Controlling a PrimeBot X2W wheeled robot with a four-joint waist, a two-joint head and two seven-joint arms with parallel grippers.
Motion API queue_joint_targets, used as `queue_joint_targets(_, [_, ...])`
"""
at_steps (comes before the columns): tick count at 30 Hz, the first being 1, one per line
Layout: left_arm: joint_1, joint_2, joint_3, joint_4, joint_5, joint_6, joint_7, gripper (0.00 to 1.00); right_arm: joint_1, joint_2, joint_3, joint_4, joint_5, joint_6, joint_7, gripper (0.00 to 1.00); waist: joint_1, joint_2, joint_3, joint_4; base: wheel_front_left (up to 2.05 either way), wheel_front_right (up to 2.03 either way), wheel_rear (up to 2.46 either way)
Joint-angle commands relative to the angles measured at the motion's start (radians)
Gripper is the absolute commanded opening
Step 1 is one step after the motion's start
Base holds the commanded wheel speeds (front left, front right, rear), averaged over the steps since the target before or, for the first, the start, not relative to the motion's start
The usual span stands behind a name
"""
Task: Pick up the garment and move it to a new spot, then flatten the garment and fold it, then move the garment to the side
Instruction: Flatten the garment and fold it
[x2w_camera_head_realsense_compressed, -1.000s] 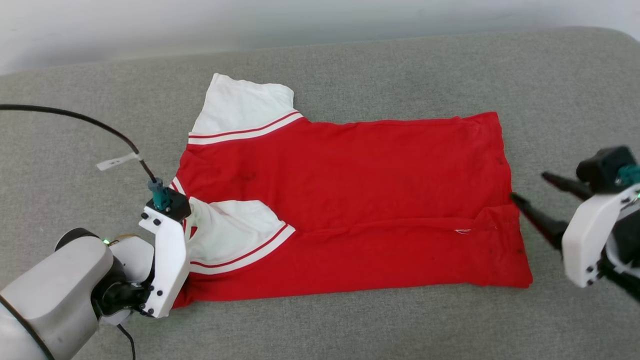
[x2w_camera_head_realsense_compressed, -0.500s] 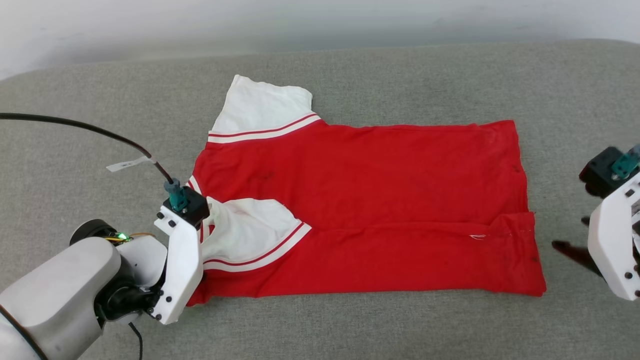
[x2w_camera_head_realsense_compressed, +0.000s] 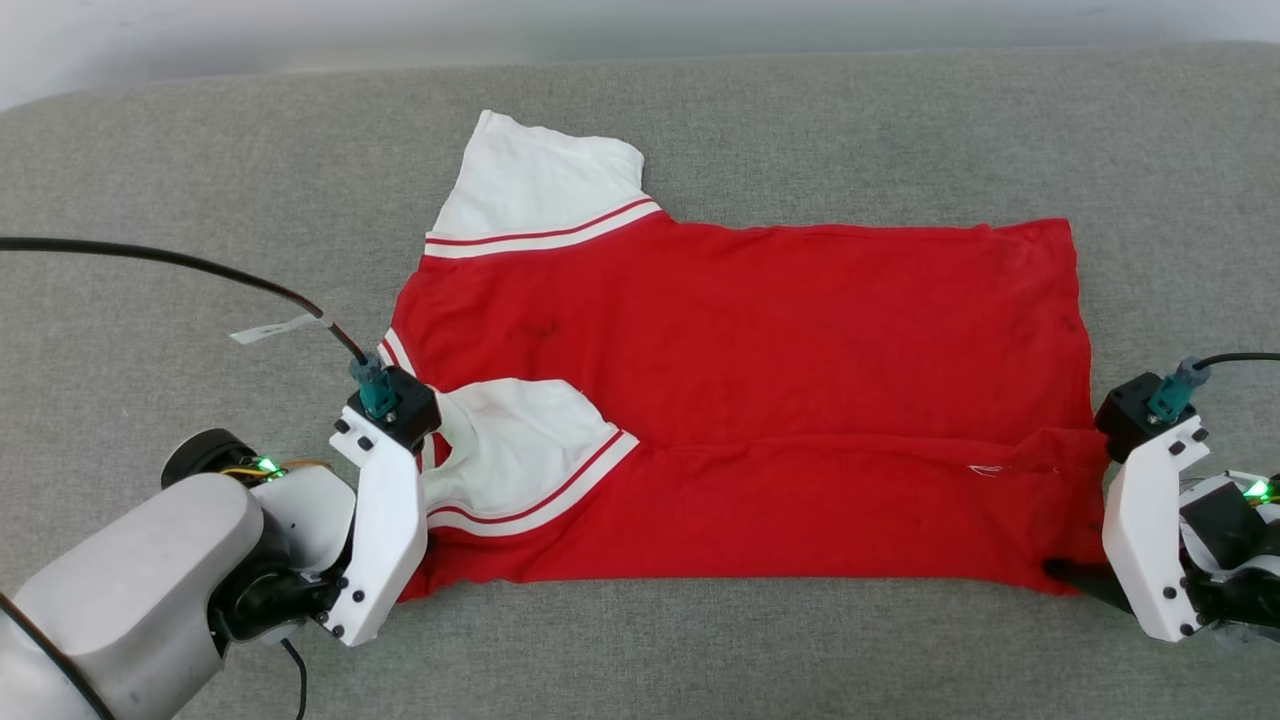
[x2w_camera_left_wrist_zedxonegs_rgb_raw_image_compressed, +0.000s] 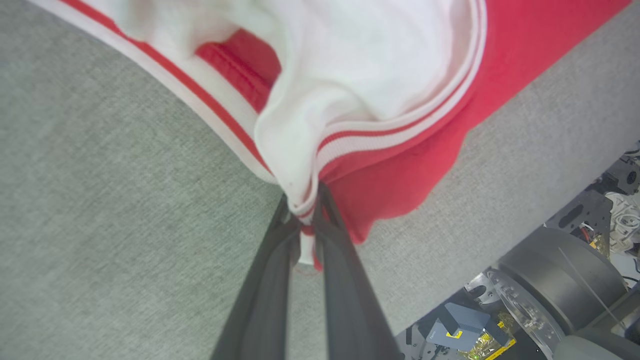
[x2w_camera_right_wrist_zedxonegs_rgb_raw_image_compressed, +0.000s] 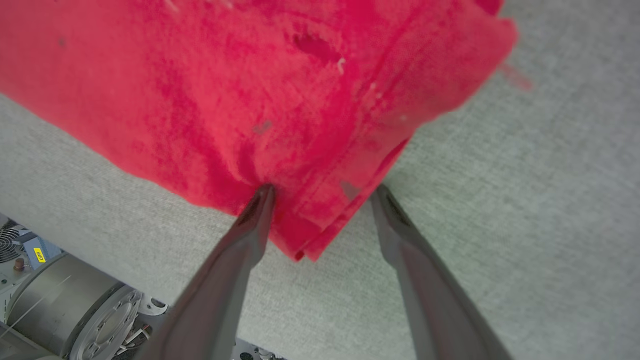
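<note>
The garment (x2w_camera_head_realsense_compressed: 760, 340) lies spread on the grey cushion with its plain red side up and its near edge folded over. One white sleeve (x2w_camera_head_realsense_compressed: 545, 180) sticks out at the far left. The other white sleeve (x2w_camera_head_realsense_compressed: 510, 440) is doubled over the near left. My left gripper (x2w_camera_left_wrist_zedxonegs_rgb_raw_image_compressed: 306, 220) is shut on the striped trim of that near sleeve, pinching white and red cloth (x2w_camera_left_wrist_zedxonegs_rgb_raw_image_compressed: 400, 165). My right gripper (x2w_camera_right_wrist_zedxonegs_rgb_raw_image_compressed: 324, 190) is open, its fingers straddling the garment's near right corner (x2w_camera_right_wrist_zedxonegs_rgb_raw_image_compressed: 200, 90). One dark fingertip (x2w_camera_head_realsense_compressed: 1075, 575) shows at that corner.
The grey cushion (x2w_camera_head_realsense_compressed: 700, 650) runs wide on all sides of the garment, with a pale wall behind it. Its near edge drops to my base (x2w_camera_left_wrist_zedxonegs_rgb_raw_image_compressed: 560, 280), close under both grippers. A black cable (x2w_camera_head_realsense_compressed: 180, 262) arcs over the left side.
The head camera has shifted. My right gripper has come down from beside the right hem to the garment's near right corner, still open. The left gripper keeps its hold on the sleeve.
</note>
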Motion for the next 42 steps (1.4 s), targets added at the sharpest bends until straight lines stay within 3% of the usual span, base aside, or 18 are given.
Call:
queue_joint_targets(1, [0.004, -0.004, -0.003, 0.005, 0.006, -0.004, -0.008, 0.0, 0.038, 0.044, 0.045, 0.029, -0.004, 0.0, -0.008, 1.0, 0.0, 0.0, 0.002, 0.0, 0.0, 0.0, 0.0])
queue_joint_targets(2, [0.007, -0.002, -0.004, 0.008, 0.007, -0.005, -0.01, 0.0, 0.038, 0.049, 0.054, 0.034, 0.0, 0.0, -0.011, 1.0, 0.0, 0.0, 0.001, -0.001, 0.0, 0.0, 0.0])
queue_joint_targets(3, [0.013, 0.0, -0.006, 0.013, 0.005, -0.005, -0.013, 0.0, 0.031, 0.05, 0.06, 0.033, 0.0, 0.0, -0.021, 0.24, 0.0, 0.0, -0.003, -0.004, 0.0, 0.0, 0.0])
queue_joint_targets(4, [0.018, 0.002, -0.005, 0.017, 0.0, -0.003, -0.017, 0.0, 0.021, 0.047, 0.061, 0.032, -0.002, 0.0, -0.036, 0.0, 0.0, 0.0, -0.006, -0.008, 0.0, 0.0, 0.0])
queue_joint_targets(12, [0.062, 0.039, 0.012, 0.015, -0.038, 0.0, -0.04, 0.0, -0.035, -0.047, 0.056, -0.029, 0.023, 0.0, -0.113, 0.0, 0.0, 0.0, -0.072, -0.025, 0.0, 0.0, 0.0])
queue_joint_targets(23, [0.164, 0.103, -0.007, -0.093, -0.078, 0.036, -0.046, 0.0, 0.097, -0.189, 0.03, -0.171, 0.091, -0.001, -0.143, 0.0, 0.0, 0.0, -0.122, -0.026, 0.0, 0.0, 0.0])
queue_joint_targets(27, [0.187, 0.11, -0.021, -0.097, -0.07, 0.045, -0.046, 0.0, 0.152, -0.19, 0.024, -0.183, 0.089, -0.001, -0.137, 0.0, 0.0, 0.0, -0.105, -0.029, 0.0, 0.0, 0.0])
queue_joint_targets(32, [0.194, 0.092, -0.041, -0.062, -0.052, 0.04, -0.041, 0.0, 0.184, -0.141, 0.025, -0.121, 0.065, -0.001, -0.146, 0.0, 0.0, 0.0, -0.083, -0.03, 0.0, 0.0, 0.0])
queue_joint_targets(33, [0.188, 0.088, -0.043, -0.051, -0.045, 0.042, -0.045, 0.0, 0.186, -0.13, 0.026, -0.108, 0.061, -0.001, -0.15, 0.16, 0.0, 0.0, -0.082, -0.029, 0.0, 0.0, 0.0])
queue_joint_targets(34, [0.181, 0.084, -0.042, -0.041, -0.039, 0.042, -0.052, 0.2, 0.187, -0.12, 0.026, -0.098, 0.057, -0.001, -0.152, 0.53, 0.0, 0.0, -0.081, -0.028, 0.0, 0.0, 0.0])
queue_joint_targets(35, [0.171, 0.079, -0.038, -0.036, -0.03, 0.04, -0.063, 1.0, 0.188, -0.108, 0.024, -0.088, 0.058, -0.001, -0.16, 1.0, 0.0, 0.0, -0.083, -0.027, 0.0, 0.0, 0.0])
queue_joint_targets(42, [0.111, 0.093, 0.019, -0.044, -0.037, 0.037, -0.108, 1.0, 0.168, -0.085, -0.041, -0.102, 0.016, 0.0, -0.281, 1.0, 0.0, 0.0, -0.118, -0.024, 0.0, 0.0, 0.0])
